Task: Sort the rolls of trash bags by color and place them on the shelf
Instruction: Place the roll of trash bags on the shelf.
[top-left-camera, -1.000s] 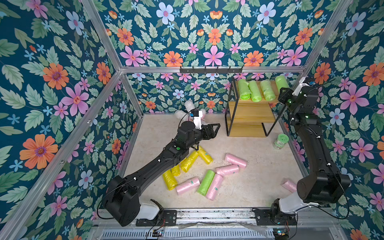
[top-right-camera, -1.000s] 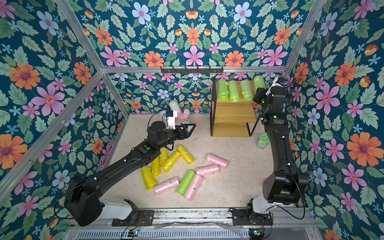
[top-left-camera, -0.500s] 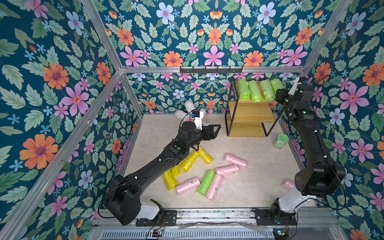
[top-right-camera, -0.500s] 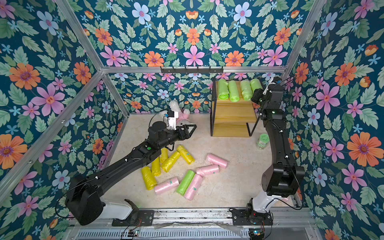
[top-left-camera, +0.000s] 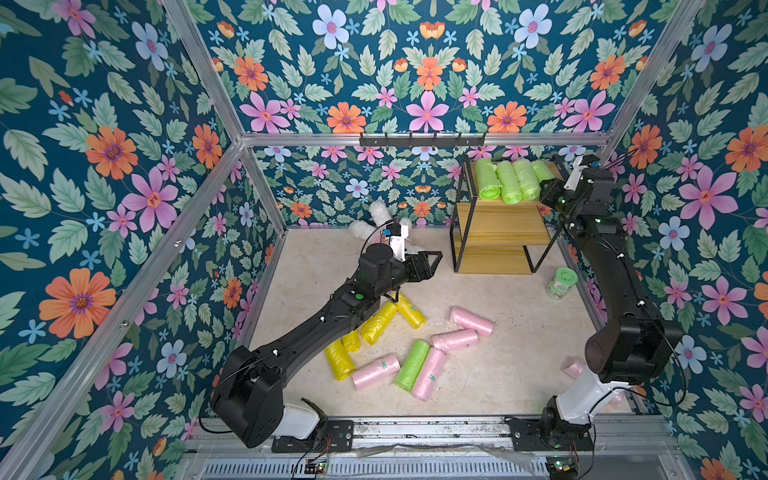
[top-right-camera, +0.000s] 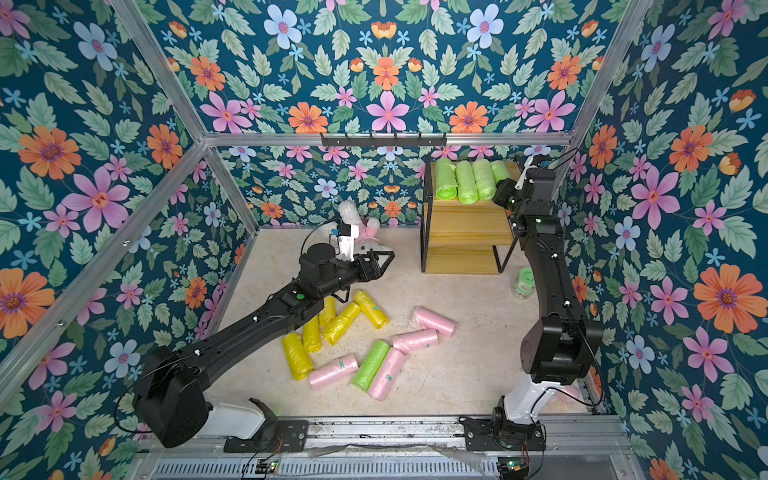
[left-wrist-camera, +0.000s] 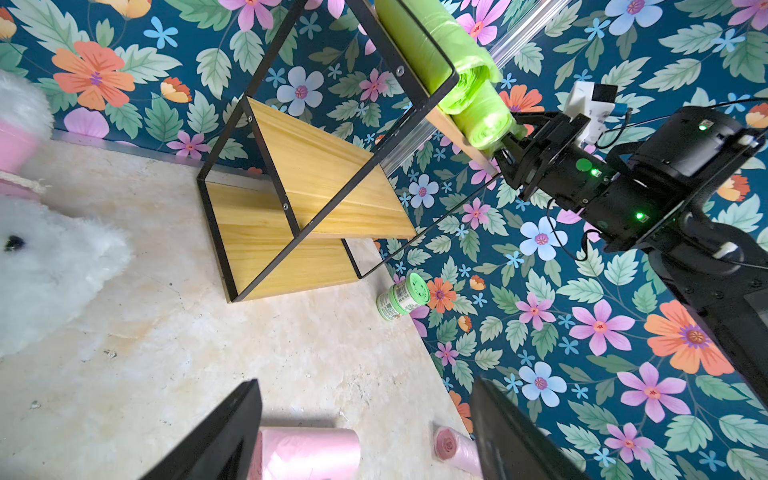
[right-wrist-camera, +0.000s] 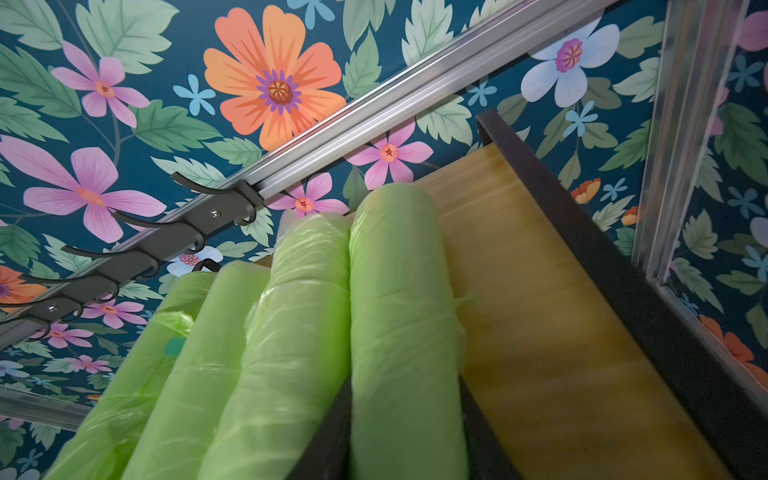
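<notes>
Shelf (top-left-camera: 498, 222) stands in the far right corner of the desk (top-left-camera: 498, 374). Your right gripper (top-left-camera: 545, 188) squeezes a green roll (right-wrist-camera: 399, 332) at the right end of the top board (right-wrist-camera: 540, 332), beside three other green rolls (top-left-camera: 509, 185). Your left gripper (top-left-camera: 434, 262) hangs over mid-desk, jaws spread wide, holding nothing. Yellow rolls (top-left-camera: 376, 320) and pink rolls (top-left-camera: 455, 340) lie toward the front edge

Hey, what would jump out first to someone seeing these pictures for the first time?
Probably the row of lime green rolls on the top board of the shelf at the back right, with the right gripper closed on the end roll. Next, the loose heap of yellow rolls and pink rolls on the floor, while the left gripper hangs open nearby.
</notes>
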